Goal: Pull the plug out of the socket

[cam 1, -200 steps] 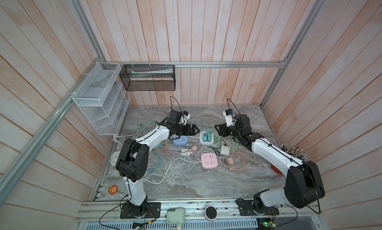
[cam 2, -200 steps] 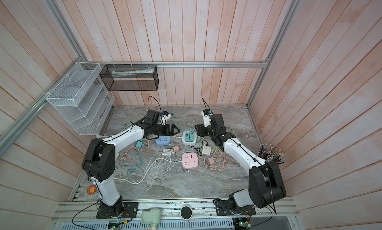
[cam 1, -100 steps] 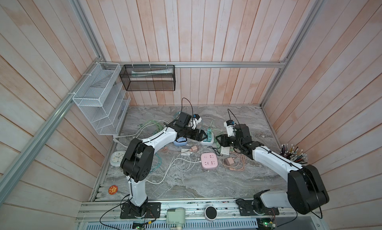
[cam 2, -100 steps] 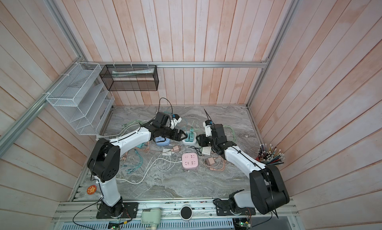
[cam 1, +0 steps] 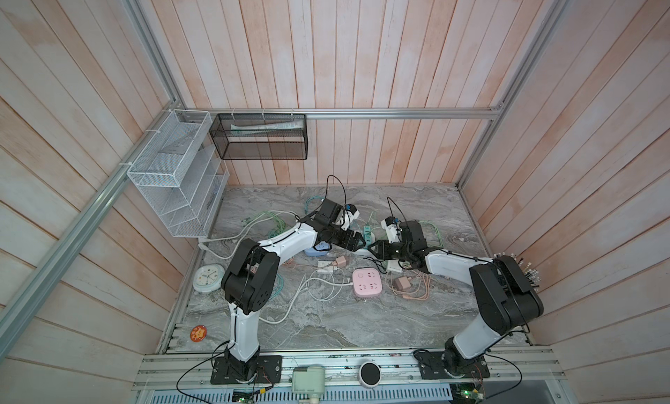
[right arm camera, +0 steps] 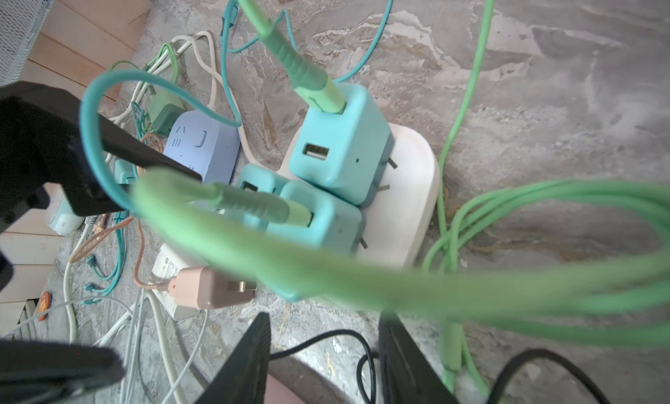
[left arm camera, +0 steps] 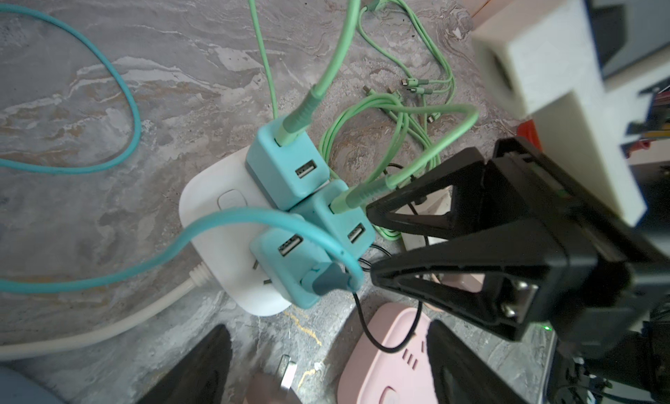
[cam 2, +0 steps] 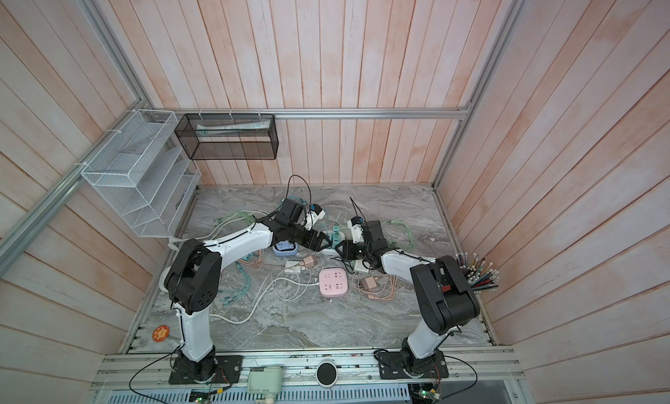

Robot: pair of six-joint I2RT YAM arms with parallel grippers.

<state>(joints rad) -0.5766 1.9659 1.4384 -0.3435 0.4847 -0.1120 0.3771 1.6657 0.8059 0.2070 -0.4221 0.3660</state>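
Note:
A white socket (left arm camera: pixel 217 202) (right arm camera: pixel 406 202) lies mid-table with three teal plugs in it, each carrying a green or teal cable; one plug (left arm camera: pixel 286 166) (right arm camera: pixel 344 148) stands at its far end. In both top views the plugs (cam 1: pixel 367 232) (cam 2: pixel 336 234) sit between the two arms. My left gripper (cam 1: pixel 359 243) (left arm camera: pixel 326 366) is open just left of the socket, with nothing held between its fingers. My right gripper (cam 1: pixel 373 248) (right arm camera: pixel 322 362) is open too. Its fingertips (left arm camera: pixel 373 271) reach up to the nearer plugs, and a green cable and a thin black cable cross its view.
A pink socket (cam 1: pixel 367 282) and a blue socket (cam 1: pixel 317 249) lie near the front and left. A pink charger (right arm camera: pixel 210 288) and loose green cables (left arm camera: pixel 398 130) crowd the socket. A clock (cam 1: pixel 208 278) lies at the left edge, and a pen holder (cam 1: pixel 522 271) stands at the right.
Both arms have closed in on the white socket: the left gripper swung right from above the blue socket, the right gripper came forward and down. Both jaws have narrowed somewhat.

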